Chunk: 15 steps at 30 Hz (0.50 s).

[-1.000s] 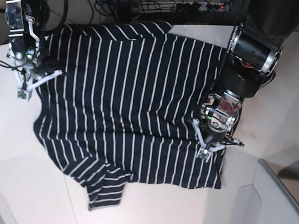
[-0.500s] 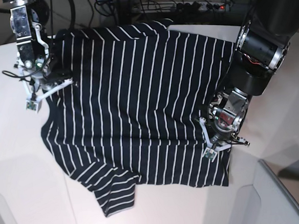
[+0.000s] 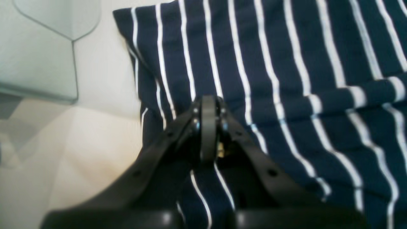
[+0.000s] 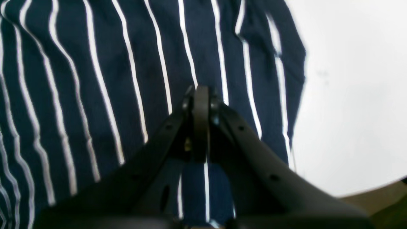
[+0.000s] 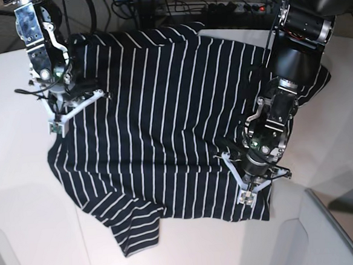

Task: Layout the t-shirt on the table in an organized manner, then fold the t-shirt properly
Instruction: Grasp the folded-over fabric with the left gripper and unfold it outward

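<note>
On the table (image 5: 23,198), both pincers clenched empty just over the t-shirt (image 5: 163,121), far shirt edge mostly in plain view

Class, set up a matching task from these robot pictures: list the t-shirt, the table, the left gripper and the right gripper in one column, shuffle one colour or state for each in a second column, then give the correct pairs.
Column A:
1. t-shirt
2. table
3. left gripper
4. right gripper

Column B:
a. shut, near a shirt corner beside a seam line
b. plain white
c. navy, thin white stripes
d. shut, near a shirt edge beside bare white surface

Pairs: 1-c, 2-b, 3-a, 4-d
</note>
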{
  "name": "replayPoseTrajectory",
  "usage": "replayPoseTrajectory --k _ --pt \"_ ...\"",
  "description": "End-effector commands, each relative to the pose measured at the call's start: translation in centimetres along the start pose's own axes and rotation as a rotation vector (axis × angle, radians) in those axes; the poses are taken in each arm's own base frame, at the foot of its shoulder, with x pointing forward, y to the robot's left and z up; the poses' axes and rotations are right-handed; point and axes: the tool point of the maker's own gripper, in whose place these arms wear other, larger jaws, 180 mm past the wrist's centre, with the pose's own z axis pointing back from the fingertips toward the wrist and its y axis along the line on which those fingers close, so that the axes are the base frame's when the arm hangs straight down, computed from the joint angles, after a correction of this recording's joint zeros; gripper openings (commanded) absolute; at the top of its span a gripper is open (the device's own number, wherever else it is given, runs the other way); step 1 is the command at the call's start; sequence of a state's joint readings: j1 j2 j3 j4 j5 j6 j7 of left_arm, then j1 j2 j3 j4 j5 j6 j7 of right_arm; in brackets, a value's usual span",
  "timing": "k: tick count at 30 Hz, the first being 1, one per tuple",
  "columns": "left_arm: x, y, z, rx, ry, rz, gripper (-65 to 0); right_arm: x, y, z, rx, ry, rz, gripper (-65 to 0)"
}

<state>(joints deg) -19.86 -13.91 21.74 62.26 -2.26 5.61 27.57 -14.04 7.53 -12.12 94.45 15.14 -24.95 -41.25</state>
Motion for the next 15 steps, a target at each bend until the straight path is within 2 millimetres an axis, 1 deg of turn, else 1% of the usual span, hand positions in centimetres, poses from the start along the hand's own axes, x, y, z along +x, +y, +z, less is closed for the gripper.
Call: replayPoseTrajectory --k 1,3,5,7,8,9,10,12,13,15 --pt "1.9 0.9 0.1 0.023 -0.046 0.002 -65.0 0.7 -0.5 -0.2 -0.018 -0.021 0.001 -65.0" --pt "0.7 0.5 -0.1 0.016 -0.021 -0.001 -65.0 -0.4 -1.1 -1.0 -0.040 0.013 0.005 -65.0" --pt "-0.1 -0.2 -0.3 0.005 -0.001 0.004 -65.0 -0.5 -1.5 -1.5 -0.054 0.001 0.009 -65.0" --pt "-0.7 -1.3 -0.5 -0.012 0.020 0.013 -65.0 -1.2 -2.4 -2.2 -0.078 0.015 0.017 -65.0" --pt "-1.1 -1.4 -0.6 -0.015 0.033 0.013 -65.0 -1.7 -2.8 -2.5 -0.089 0.025 0.022 -65.0" --pt "-1.5 -2.1 -0.7 -0.025 0.044 0.005 -65.0 -2.1 -3.1 -2.8 -0.099 0.033 0.024 -65.0" --pt "-1.6 -2.8 -0.8 -0.039 0.049 -0.011 -65.0 -2.1 -3.3 -3.1 -0.108 0.032 0.024 -65.0" --pt "-2.3 -4.2 -0.9 -0.064 0.067 -0.049 -65.0 -2.1 -4.8 -3.6 -0.144 0.034 0.000 -65.0" --pt "-2.7 -4.9 -1.0 -0.077 0.077 -0.068 -65.0 -1.8 -5.7 -3.8 -0.164 0.030 -0.018 -65.0" --pt "-2.6 -7.1 -1.1 -0.113 0.083 -0.096 -65.0 -1.4 -6.7 -4.1 -0.187 0.029 -0.042 -65.0"
